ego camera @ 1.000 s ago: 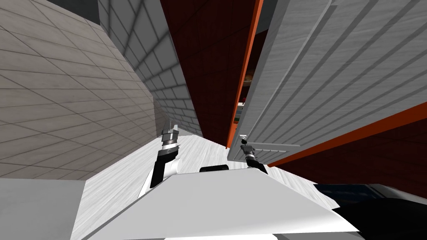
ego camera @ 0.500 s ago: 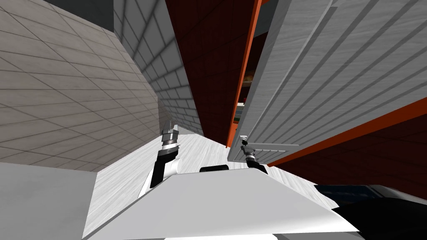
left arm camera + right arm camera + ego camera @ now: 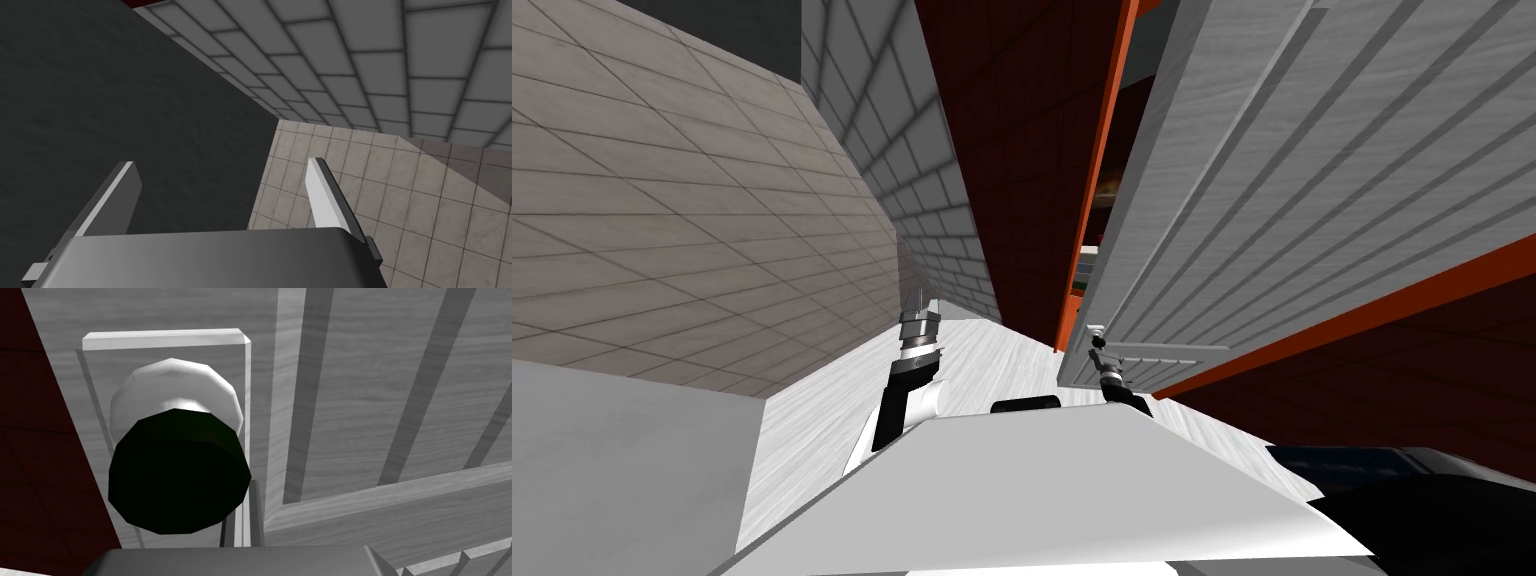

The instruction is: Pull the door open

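The grey panelled door [image 3: 1272, 180] stands partly open from its orange frame [image 3: 1092, 200]. Its black round knob [image 3: 1098, 343] sits on a pale backplate [image 3: 165, 343] near the door's free edge. My right gripper [image 3: 1102, 354] is shut on the knob [image 3: 175, 478]. One of its fingers [image 3: 255, 508] presses the knob's side and the other is hidden behind the knob. My left gripper [image 3: 920, 298] hangs open and empty off to the left, away from the door, fingers [image 3: 320, 192] spread.
A dark red wall [image 3: 1012, 150] flanks the frame on the left. Tiled walls [image 3: 662, 200] close in on my left side. Pale floor [image 3: 992, 355] runs between them. Through the gap [image 3: 1090, 262] beside the door I see bits of colour.
The whole head view has turned a little, so the tiled wall on the left has slid toward the middle. My right gripper stays on the knob. The left arm is unchanged.
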Available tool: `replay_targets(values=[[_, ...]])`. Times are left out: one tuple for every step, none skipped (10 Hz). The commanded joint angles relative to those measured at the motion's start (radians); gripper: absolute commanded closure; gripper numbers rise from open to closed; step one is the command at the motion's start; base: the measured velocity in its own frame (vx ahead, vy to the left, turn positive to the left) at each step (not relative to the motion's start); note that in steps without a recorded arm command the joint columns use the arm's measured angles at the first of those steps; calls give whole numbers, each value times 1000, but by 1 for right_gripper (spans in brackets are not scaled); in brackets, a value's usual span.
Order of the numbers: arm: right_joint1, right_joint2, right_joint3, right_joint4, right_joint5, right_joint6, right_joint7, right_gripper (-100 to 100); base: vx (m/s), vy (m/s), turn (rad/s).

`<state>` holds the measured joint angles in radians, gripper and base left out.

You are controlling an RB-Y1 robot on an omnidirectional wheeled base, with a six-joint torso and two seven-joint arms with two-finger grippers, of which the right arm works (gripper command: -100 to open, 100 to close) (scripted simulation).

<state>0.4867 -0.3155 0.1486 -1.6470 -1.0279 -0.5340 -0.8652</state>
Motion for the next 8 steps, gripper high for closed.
replay_targets(values=[[0,0,0,0,0,0,0,-100,-20,-34,-33],[33,-21,-12,-27,-28,20,-4,-100,35,-6,-89],[43,-27,-15,-39,-37,27,-4,-100,61,43,-69],[53,-34,-18,-51,-46,34,-4,-100,62,42,-29],[53,-34,-18,-51,-46,34,-4,-100,37,25,0],[63,-41,-22,-64,-55,41,-4,-100,30,23,1],[74,-48,-25,-76,-64,48,-4,-100,41,18,-24],[84,-55,-28,-89,-73,55,-4,-100,45,11,-39]])
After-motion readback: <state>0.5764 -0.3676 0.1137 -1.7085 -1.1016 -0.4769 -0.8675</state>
